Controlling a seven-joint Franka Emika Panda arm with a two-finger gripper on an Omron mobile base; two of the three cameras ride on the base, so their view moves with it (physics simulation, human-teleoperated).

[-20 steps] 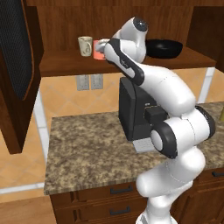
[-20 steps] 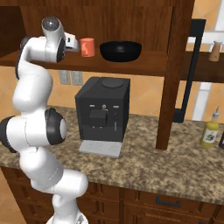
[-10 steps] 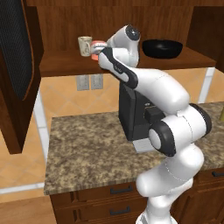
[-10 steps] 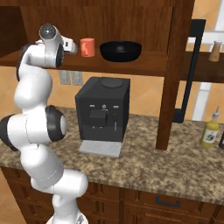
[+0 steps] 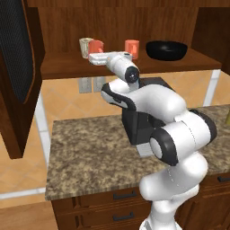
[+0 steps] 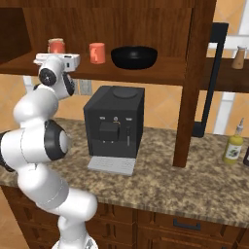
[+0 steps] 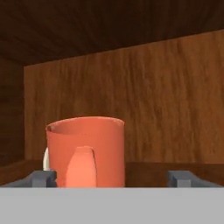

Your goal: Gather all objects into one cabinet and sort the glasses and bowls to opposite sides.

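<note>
Since half a second ago the arm has turned its wrist at the left end of the shelf, with one orange mug (image 5: 95, 46) already beside the cream mug (image 5: 84, 46) at upper left. Second orange mug (image 5: 131, 48) stands mid-shelf; black bowl (image 5: 166, 50) right of it. Cabinet (image 5: 63, 67) now holds all four, cups apparently grouping left, away from the bowl. Gripper (image 7: 114, 178) fingers wide apart, mug off-centre between them; grip itself cut off, cannot tell. Cream mug mostly hidden behind it.

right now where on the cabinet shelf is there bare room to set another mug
Bare shelf board lies left of the cream mug, and a gap sits between the two orange mugs. The right end is crowded by the black bowl.
</note>
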